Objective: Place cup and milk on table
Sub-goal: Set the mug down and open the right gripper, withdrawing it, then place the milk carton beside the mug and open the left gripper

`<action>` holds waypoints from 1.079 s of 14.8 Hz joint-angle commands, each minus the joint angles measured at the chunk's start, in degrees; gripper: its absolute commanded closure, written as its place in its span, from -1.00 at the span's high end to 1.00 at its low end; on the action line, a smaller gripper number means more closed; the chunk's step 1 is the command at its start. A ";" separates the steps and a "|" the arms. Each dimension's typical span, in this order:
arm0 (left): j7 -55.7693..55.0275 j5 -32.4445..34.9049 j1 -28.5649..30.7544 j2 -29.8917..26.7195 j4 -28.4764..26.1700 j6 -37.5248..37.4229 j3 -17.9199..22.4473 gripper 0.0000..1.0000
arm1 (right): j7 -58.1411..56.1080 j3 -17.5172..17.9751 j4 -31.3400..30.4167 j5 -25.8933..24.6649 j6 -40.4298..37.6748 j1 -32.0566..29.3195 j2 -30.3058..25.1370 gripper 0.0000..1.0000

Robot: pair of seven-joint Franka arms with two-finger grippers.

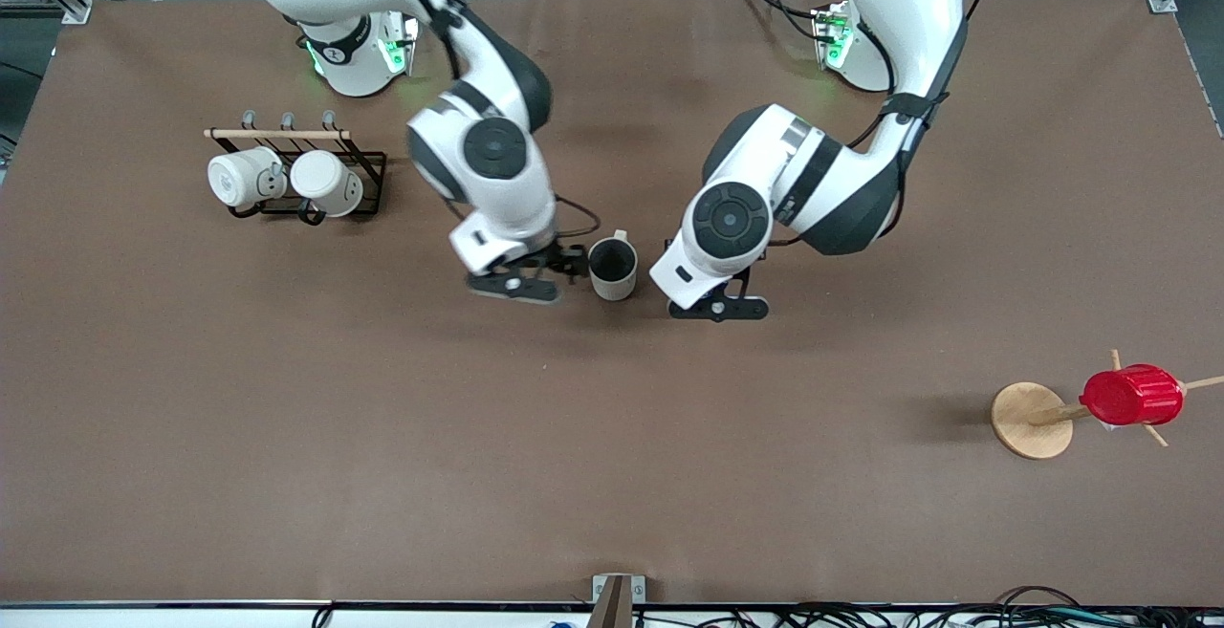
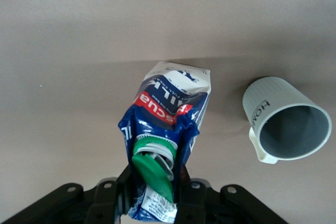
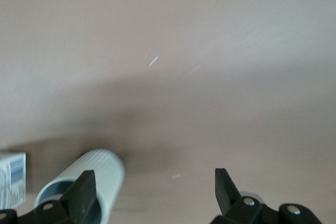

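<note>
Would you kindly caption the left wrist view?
Left gripper shut on the milk, beside the cup standing on the table.

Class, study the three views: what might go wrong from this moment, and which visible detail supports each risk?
1. The left tool grips the milk near its crumpled top by the green cap, so the carton may be squeezed, or tip when released.
2. The cup stands close beside the milk; setting the carton down could knock it.
3. The right tool is open with its fingers higher than the cup, so a careless move down might topple it on the table.
</note>
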 commanded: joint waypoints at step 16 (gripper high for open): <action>-2.72 0.18 -4.01 2.85 2.34 3.19 0.41 0.54 | -53.07 -29.01 0.34 9.91 -20.36 -11.49 -23.49 1.00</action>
